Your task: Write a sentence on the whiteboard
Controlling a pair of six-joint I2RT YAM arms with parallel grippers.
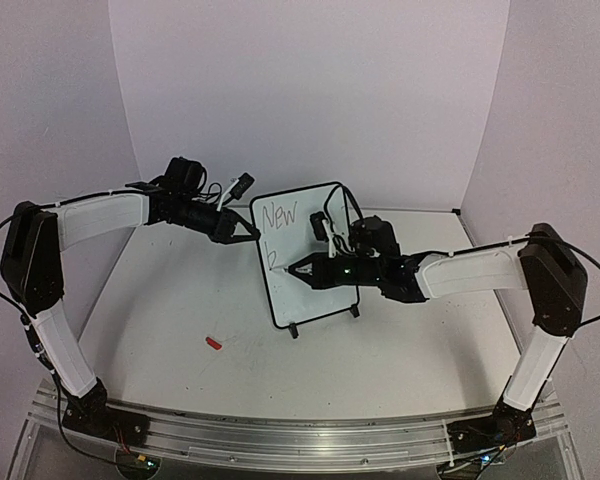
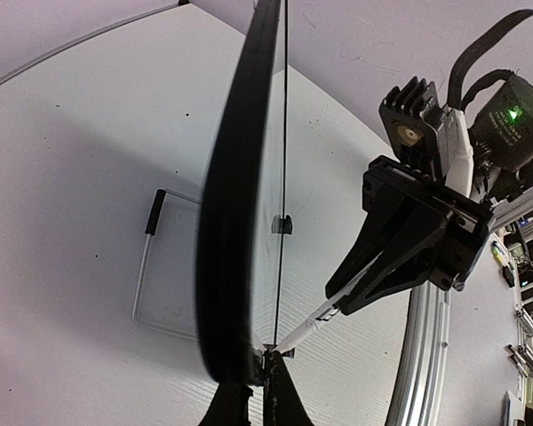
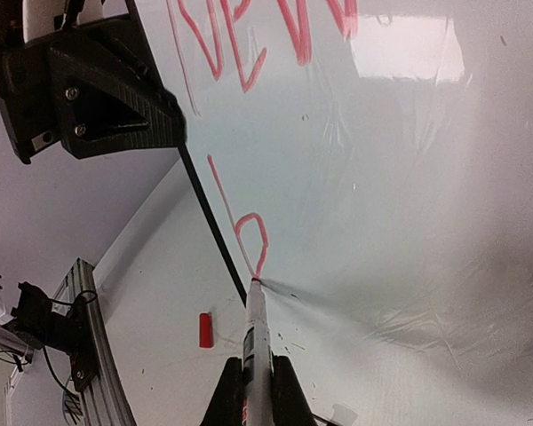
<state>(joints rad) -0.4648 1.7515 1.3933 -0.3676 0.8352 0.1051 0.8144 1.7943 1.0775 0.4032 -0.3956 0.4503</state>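
Step in hand: lettering, second line just begun. The board (image 1: 325, 300) stands upright on its feet at mid-table (image 1: 180, 300), its face turned toward the right arm. Of the sentence (image 3: 249, 53), "New" is complete on the top line. Below it is a single "b" (image 3: 249, 235), which reads red in the right wrist view. The right gripper (image 3: 253, 395) is closed narrow on the marker (image 3: 256, 337). The marker's tip touches the board face at the foot of the "b". The left gripper (image 1: 250, 231) is clamped on the board's upper left edge, with the black frame seated between its fingers in the left wrist view. I judge this to be a steadying hold against pen pressure. Progress is judged as early, with one word and one letter down and most of the text outstanding. The next move calls for a short lift or drag of the tip to the right of the "b" to form the following letter. Light, even contact is needed, with the left clamp kept firm so the board neither tips back nor slides. Room on that line is limited, so letter width needs watching. No container shows in any view. The only loose item is a small red cap (image 1: 214, 343), likely the marker's, lying on the table well apart from the board on its left side.
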